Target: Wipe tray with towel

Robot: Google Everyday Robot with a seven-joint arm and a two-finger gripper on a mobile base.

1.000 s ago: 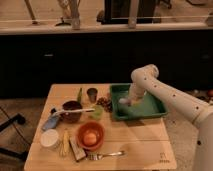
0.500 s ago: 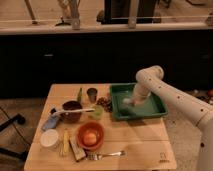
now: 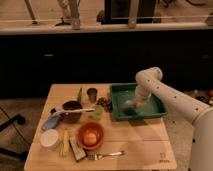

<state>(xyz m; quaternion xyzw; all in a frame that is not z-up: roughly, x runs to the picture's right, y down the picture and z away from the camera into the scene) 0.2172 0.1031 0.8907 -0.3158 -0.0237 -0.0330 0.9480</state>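
The green tray (image 3: 154, 106) sits on the right half of the wooden table. My gripper (image 3: 134, 103) is down inside the tray, near its middle, with the white arm reaching in from the right. A small pale patch, the towel (image 3: 128, 105), is held in the gripper. Most of the towel is hidden by the gripper.
Left of the tray on the table (image 3: 142, 145) stand a small dark cup (image 3: 92, 93), a green cup (image 3: 96, 113), a dark bowl (image 3: 72, 109), a light blue object with a white handle (image 3: 50, 122), an orange bowl (image 3: 90, 135), a white cup (image 3: 49, 139) and a fork (image 3: 106, 155).
The gripper has slid from the left part of the tray toward its middle, and the arm has swung right with it.
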